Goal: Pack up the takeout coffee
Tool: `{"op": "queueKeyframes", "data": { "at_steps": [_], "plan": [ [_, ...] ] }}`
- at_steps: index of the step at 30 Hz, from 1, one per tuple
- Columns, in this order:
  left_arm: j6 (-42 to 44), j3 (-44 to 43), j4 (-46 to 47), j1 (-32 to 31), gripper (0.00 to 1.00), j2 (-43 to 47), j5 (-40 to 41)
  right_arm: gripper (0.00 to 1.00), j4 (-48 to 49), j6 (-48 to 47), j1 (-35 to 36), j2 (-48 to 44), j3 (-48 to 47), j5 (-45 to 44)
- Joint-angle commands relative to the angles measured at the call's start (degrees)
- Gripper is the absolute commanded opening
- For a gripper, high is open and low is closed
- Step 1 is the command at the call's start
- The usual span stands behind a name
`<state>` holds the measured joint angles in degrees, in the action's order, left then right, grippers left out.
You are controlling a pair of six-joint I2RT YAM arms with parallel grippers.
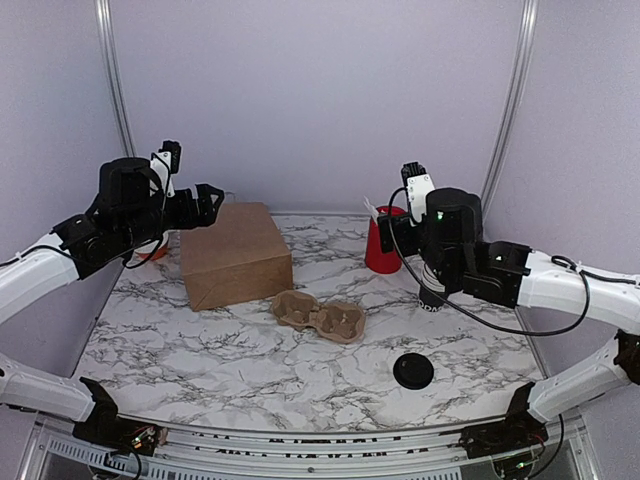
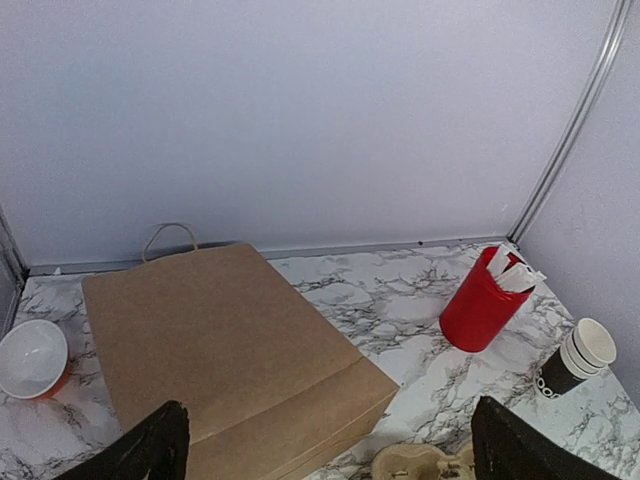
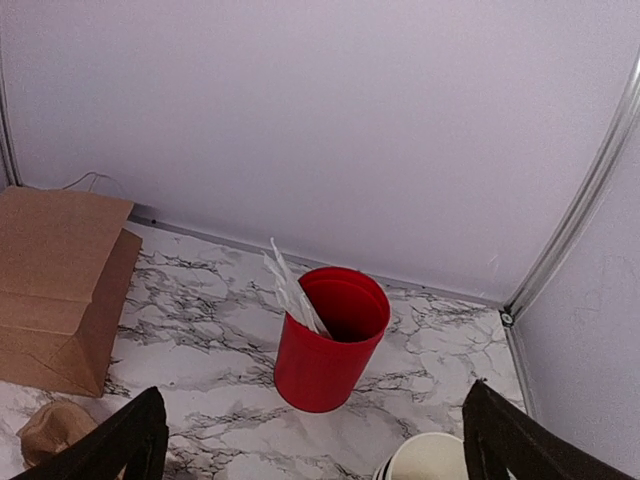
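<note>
The takeout coffee is out of view as a lidded cup. A round black lid (image 1: 413, 371) lies flat on the marble near the front right. My left gripper (image 1: 208, 206) (image 2: 325, 445) hangs open and holds nothing, above the left end of a brown paper bag (image 1: 235, 255) (image 2: 220, 340) that lies on its side. My right gripper (image 1: 392, 234) (image 3: 318, 445) is open and holds nothing, raised over a stack of lidless black cups (image 1: 432, 298) (image 3: 430, 462), just in front of the red cup (image 1: 381, 250) (image 3: 325, 350).
A brown pulp cup carrier (image 1: 320, 317) (image 2: 420, 463) lies in the middle of the table, in front of the bag. The red cup holds white wrapped utensils (image 3: 290, 285). A white and orange bowl (image 2: 32, 358) sits at the far left. Walls close the back and sides.
</note>
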<state>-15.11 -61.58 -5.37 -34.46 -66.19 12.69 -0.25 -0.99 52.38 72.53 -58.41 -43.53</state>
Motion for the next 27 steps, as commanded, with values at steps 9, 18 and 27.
{"op": "queueKeyframes", "data": {
  "at_steps": [9,18,27],
  "plan": [
    [-7.0,-1.1,-6.2,2.7,0.99,-0.5,1.4,1.00,-10.0,17.5,-6.6,-3.9,1.0,7.1],
    [-13.1,-4.1,-10.9,7.7,0.99,-5.6,-7.4,1.00,-21.2,28.5,-6.7,-1.0,-1.1,14.7],
    [-15.6,-3.2,-12.3,10.0,0.99,-7.1,-9.1,1.00,-26.0,30.0,-7.4,0.4,-1.7,15.3]
  ]
}}
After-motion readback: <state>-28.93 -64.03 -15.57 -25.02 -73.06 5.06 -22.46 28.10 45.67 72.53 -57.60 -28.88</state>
